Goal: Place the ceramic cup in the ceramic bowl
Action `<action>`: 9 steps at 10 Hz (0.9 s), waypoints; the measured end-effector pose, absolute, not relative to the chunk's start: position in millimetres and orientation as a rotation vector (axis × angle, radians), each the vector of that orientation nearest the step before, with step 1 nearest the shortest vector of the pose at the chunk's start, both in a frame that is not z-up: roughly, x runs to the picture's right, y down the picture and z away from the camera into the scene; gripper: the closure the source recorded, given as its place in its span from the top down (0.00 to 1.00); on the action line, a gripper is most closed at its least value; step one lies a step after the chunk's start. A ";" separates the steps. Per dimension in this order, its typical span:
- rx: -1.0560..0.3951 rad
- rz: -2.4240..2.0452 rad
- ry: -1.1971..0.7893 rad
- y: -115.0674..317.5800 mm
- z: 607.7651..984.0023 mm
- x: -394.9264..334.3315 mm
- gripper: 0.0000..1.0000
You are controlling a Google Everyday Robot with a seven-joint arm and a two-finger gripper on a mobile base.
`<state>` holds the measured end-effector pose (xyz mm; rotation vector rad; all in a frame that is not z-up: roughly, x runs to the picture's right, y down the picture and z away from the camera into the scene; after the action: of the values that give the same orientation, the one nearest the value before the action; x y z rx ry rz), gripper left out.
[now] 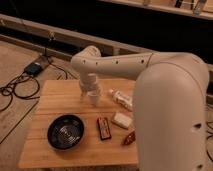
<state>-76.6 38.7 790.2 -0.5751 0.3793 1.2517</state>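
gripper (89,86) positioned at 12 o'clock on wooden table (50,95), directly above cup (93,98), well above its rim. grip state: cannot tell. cup upright, at 1 o'clock from bowl (65,132), well apart from it. bowl at 7 o'clock on table. white bottle (121,99) at 3 o'clock from cup. dark packet (103,128) at 3 o'clock from bowl.

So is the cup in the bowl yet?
Out. The cup is below the gripper, farther back and apart from the bowl, whose inside shows only rings.
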 end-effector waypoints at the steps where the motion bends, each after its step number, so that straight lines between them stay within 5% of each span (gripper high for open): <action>1: -0.572 1.210 0.364 29.8 803.7 -74.5 0.65; 9: -0.620 1.046 0.332 18.3 878.5 -99.4 0.65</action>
<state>-99.4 18.3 878.5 -0.6202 0.3321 1.0457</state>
